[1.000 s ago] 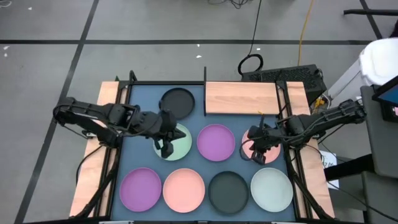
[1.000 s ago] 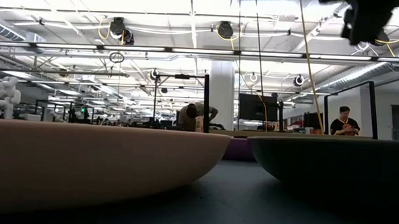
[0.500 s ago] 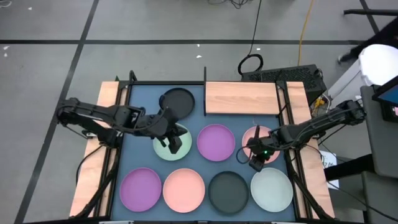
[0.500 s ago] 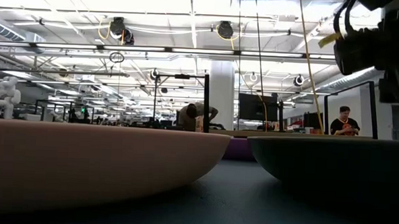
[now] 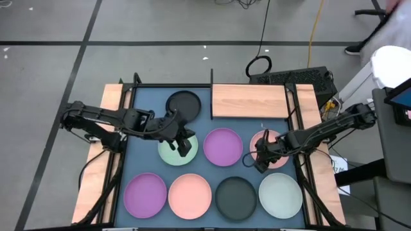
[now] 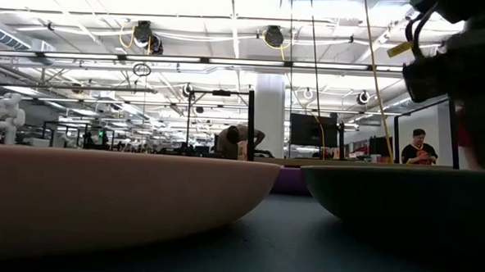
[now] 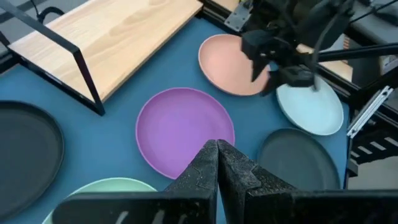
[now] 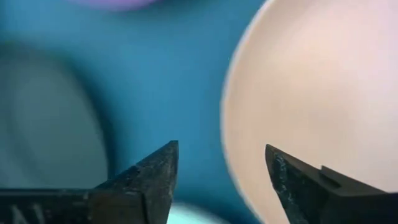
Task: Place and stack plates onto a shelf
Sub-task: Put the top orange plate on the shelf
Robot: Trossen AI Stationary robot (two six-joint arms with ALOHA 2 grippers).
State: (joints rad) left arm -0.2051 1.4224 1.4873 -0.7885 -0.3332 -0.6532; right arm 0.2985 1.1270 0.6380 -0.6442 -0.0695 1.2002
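Note:
Eight round plates lie on the blue mat. The middle row holds a mint plate [image 5: 168, 154], a purple plate [image 5: 223, 146] and a pink plate [image 5: 273, 144]; a black plate lies alone behind the mint one. The light-wood shelf [image 5: 249, 101] lies bare at the far edge, with its black rail [image 7: 74, 68] at its left end. My right gripper [image 8: 221, 152] is open and low over the pink plate's left rim [image 8: 229, 118], one finger over the mat and one over the plate; no touch shows. My left gripper [image 7: 217, 146] is shut and hovers over the mint plate [image 7: 102, 186], holding nothing.
The near row holds a purple plate [image 5: 146, 196], a pink plate [image 5: 190, 196], a black plate [image 5: 235, 197] and a mint plate [image 5: 280, 196]. Wooden strips and black frame rails [image 5: 302, 135] run along both table sides. People work in the room far behind the table.
My right gripper has come down from high above the table to the pink plate's left rim. My left gripper has shifted a little toward the table's far side over the mint plate, still shut. No plate has moved.

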